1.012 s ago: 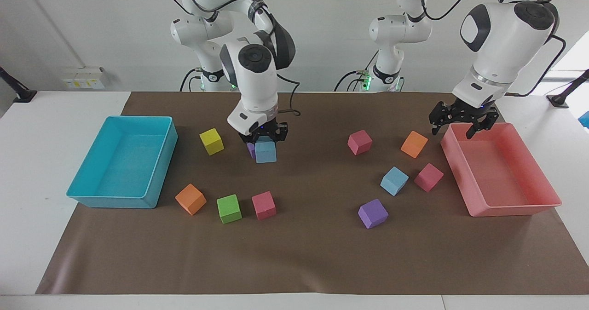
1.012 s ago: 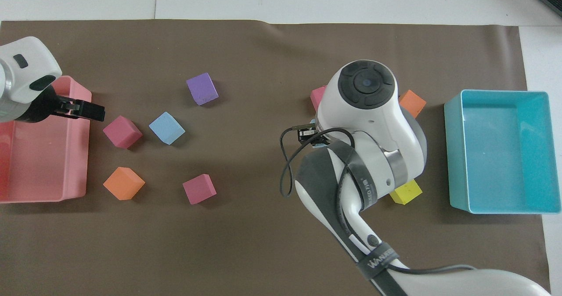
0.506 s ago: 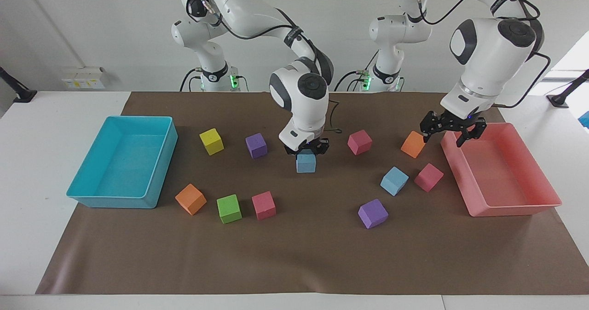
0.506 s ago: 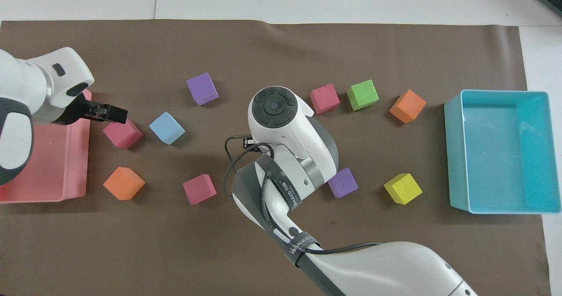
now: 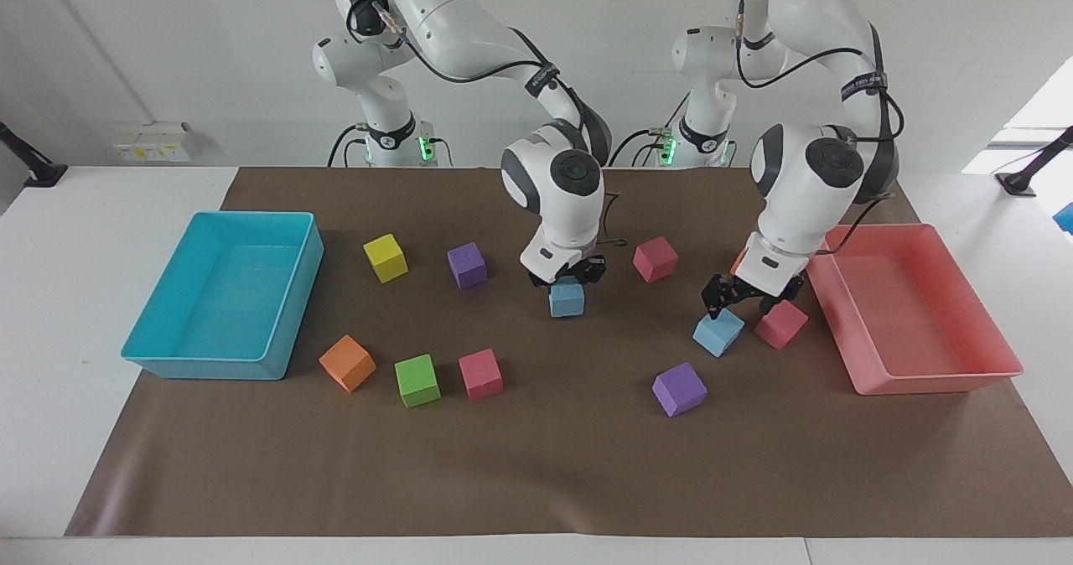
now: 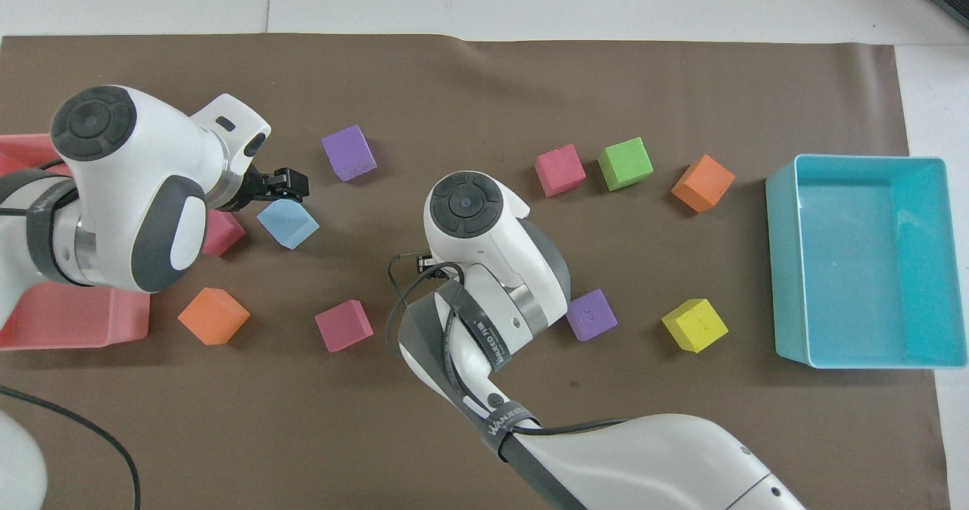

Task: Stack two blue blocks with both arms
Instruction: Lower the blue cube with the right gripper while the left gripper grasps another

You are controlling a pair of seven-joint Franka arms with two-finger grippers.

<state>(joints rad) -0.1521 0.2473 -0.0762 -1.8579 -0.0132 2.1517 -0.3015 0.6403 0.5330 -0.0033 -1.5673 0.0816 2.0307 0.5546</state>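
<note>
One light sky-blue foam cube [image 5: 567, 299] pinched in the right arm's black two-finger gripper [image 5: 567, 278], near mid-mat between a purple foam cube [image 5: 467, 264] and a magenta foam cube [image 5: 655, 259]. Second light sky-blue foam cube [image 5: 718, 331] resting on the brown mat [image 5: 536, 464] toward the left arm's end, just beside another magenta foam cube [image 5: 780, 323], with the left arm's black two-finger gripper [image 5: 746, 295] spread wide just above it.
</note>
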